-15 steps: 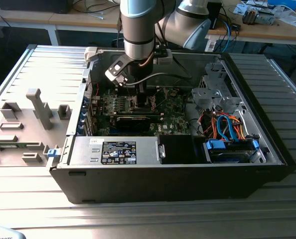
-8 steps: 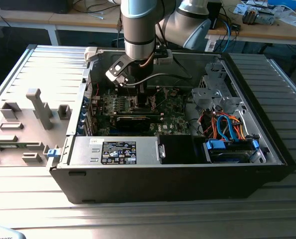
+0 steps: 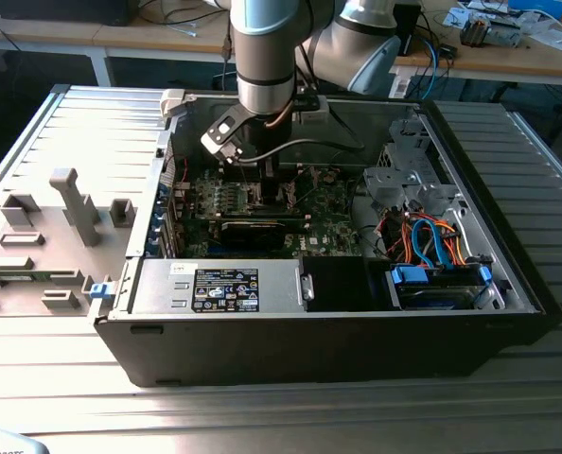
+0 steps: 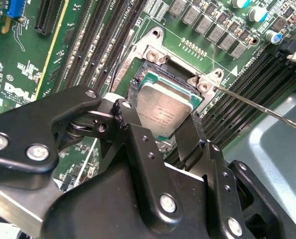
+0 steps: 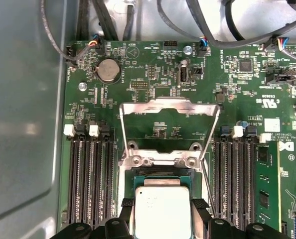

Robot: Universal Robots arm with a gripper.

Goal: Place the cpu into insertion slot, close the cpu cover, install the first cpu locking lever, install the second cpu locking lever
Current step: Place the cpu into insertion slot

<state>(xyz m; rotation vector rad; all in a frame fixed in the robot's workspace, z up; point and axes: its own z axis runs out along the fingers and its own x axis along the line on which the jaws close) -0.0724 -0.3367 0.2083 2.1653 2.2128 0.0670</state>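
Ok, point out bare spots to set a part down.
Free: the ribbed table in front of the case and to the exterior view's right of it; the bare grey chassis metal beside the memory slots. Crowded: the insertion slot, where the fingers hold the cpu, and the cabled drive bay.

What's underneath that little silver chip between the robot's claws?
Under the cpu, gripped by the gripper, is the insertion slot: its dark frame shows just past the chip's edge. The slot's centre cannot be seen, because the chip covers it.
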